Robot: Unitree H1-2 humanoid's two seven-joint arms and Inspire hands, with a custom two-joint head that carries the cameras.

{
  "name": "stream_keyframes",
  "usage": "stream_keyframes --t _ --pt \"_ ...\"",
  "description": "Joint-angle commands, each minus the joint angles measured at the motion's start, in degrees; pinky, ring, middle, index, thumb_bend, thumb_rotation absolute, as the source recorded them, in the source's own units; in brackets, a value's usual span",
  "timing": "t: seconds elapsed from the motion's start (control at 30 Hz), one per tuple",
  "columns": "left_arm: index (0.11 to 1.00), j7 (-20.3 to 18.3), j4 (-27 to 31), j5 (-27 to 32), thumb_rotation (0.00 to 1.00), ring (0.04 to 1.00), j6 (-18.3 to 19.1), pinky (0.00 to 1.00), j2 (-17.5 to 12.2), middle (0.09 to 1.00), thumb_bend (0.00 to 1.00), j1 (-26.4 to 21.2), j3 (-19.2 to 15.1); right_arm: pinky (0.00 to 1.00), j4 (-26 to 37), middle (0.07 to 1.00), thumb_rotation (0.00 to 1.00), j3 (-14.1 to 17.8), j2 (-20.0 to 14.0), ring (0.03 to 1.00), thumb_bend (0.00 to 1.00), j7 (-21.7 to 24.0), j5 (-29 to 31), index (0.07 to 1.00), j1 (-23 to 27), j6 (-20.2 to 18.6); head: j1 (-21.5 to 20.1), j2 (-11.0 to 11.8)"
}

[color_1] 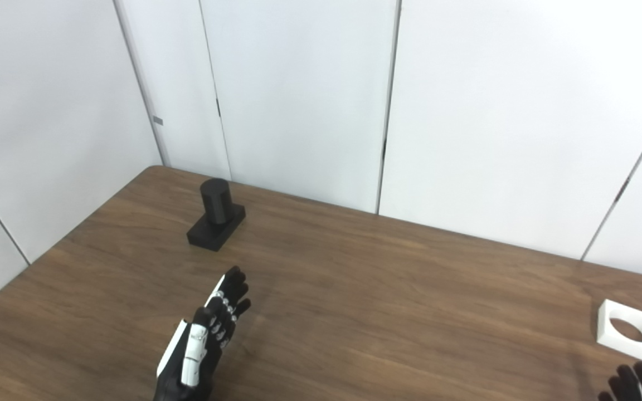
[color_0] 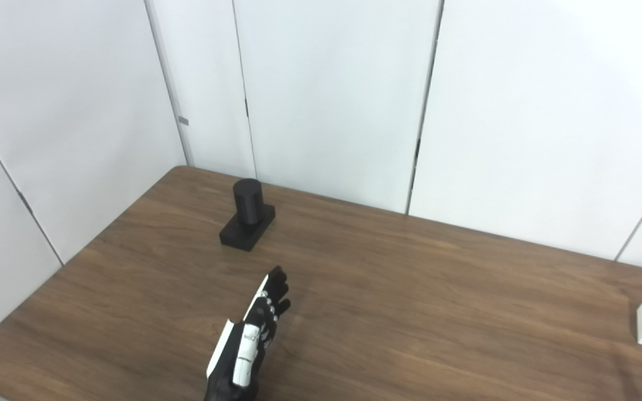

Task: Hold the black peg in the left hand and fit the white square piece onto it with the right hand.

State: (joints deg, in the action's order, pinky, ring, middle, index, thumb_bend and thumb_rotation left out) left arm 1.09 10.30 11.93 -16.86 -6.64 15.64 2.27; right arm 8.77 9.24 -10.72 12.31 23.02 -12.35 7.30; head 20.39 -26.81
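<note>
A black peg (color_0: 248, 214), a short upright cylinder on a flat black base, stands on the wooden table (color_0: 410, 289) near the far left corner. My left hand (color_0: 251, 337) hovers over the table in front of the peg, well short of it, fingers stretched out and holding nothing. The white square piece (color_1: 628, 329), with a round hole through it, lies flat near the table's right edge. Only the fingertips of my right hand (color_1: 633, 384) show at the bottom right, just in front of the white piece and apart from it.
White wall panels (color_0: 326, 94) stand close behind the table and along its left side. The table's left edge runs diagonally toward the near left corner.
</note>
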Motion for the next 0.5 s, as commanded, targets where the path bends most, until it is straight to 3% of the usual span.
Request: stream_keyframes --t 0.0,0.2,0.3,0.4,0.47 --pt "1.000 0.2 -4.3 -0.2 1.00 1.000 -0.3 0.98 6.3 1.000 0.64 0.0 1.7 1.00 -2.5 0.977 0.96 0.1 0.1 0.995 0.71 1.4 0.5 0.975 0.0 2.2 0.1 -0.1" --pt "1.000 1.8 -3.8 -1.1 0.97 1.000 0.2 0.95 6.9 1.000 0.67 0.4 1.4 0.98 -2.4 0.967 0.94 0.1 0.4 0.981 0.73 1.2 0.2 0.958 -0.1 2.5 -0.5 0.4" --pt "0.952 7.4 -1.8 -10.5 0.91 0.946 1.8 0.88 8.2 0.960 0.65 0.7 0.6 1.00 -2.0 0.960 0.93 0.2 0.4 0.992 0.75 1.1 0.4 0.952 -0.4 1.9 -0.5 0.1" --pt "0.939 11.9 3.9 -23.3 0.96 0.925 9.9 0.89 7.6 0.936 0.66 1.5 1.2 1.00 -1.7 0.952 0.92 0.2 0.4 0.983 0.76 1.3 0.8 0.943 -0.8 1.9 -0.3 0.0" --pt "0.955 12.8 7.2 -27.6 0.92 0.947 14.1 0.92 6.7 0.959 0.62 1.6 1.6 0.98 -1.5 0.943 0.92 0.0 0.4 0.969 0.77 1.1 0.1 0.934 -1.0 1.9 -0.1 0.1"
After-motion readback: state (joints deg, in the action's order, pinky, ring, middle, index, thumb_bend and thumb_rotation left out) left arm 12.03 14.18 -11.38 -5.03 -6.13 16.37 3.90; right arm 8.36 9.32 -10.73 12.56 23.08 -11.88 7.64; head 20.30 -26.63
